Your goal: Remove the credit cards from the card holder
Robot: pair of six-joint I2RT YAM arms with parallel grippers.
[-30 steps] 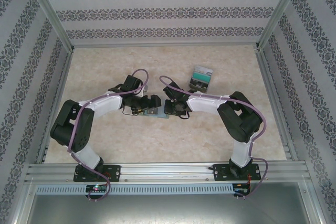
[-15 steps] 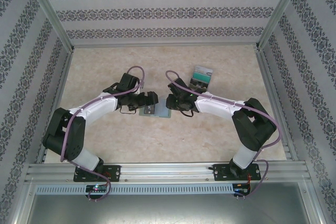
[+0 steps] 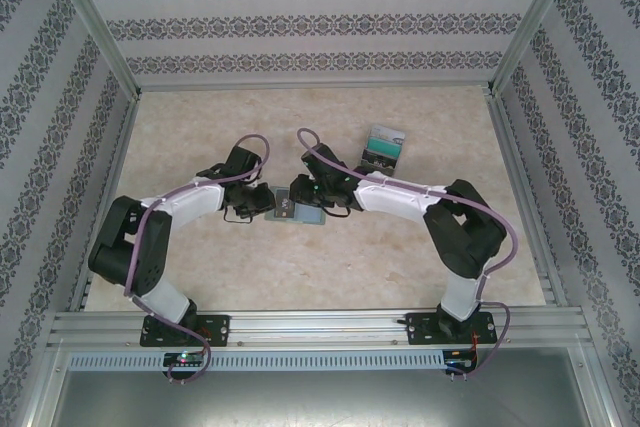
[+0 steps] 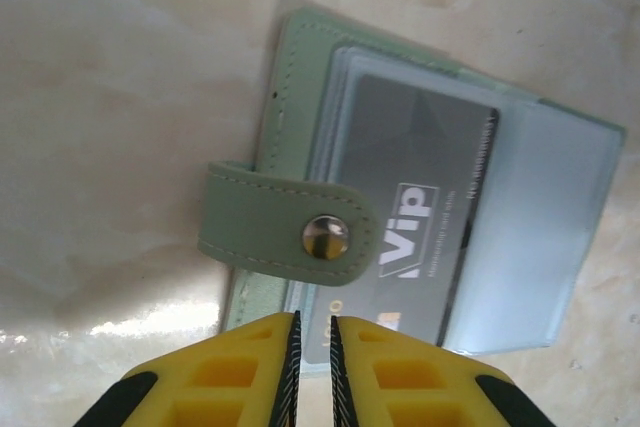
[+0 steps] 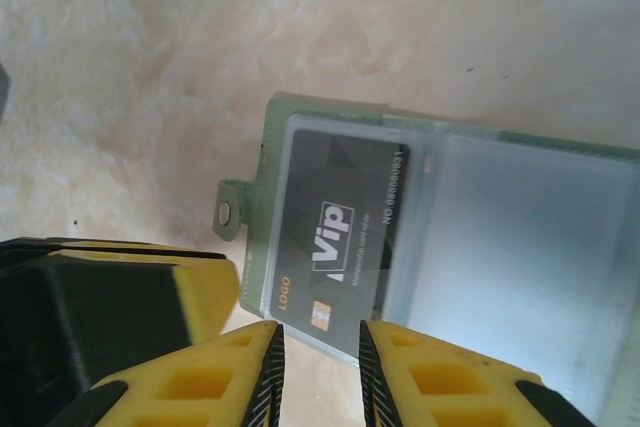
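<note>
With the left gripper (image 4: pixel 312 319) near the card holder (image 4: pixel 262 219), its card (image 4: pixel 420 147) faces the part-open right gripper (image 5: pixel 318 332).

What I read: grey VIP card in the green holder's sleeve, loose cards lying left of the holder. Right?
Not quite. The loose cards lie to the right of the holder and farther back, as the top external view shows. The grey VIP card is in the green holder's sleeve.

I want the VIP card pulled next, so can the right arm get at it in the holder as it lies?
Probably yes. The card holder lies open, and the right gripper is open right at the near end of the VIP card. The clear sleeve over the card may hinder a clean pinch.
</note>
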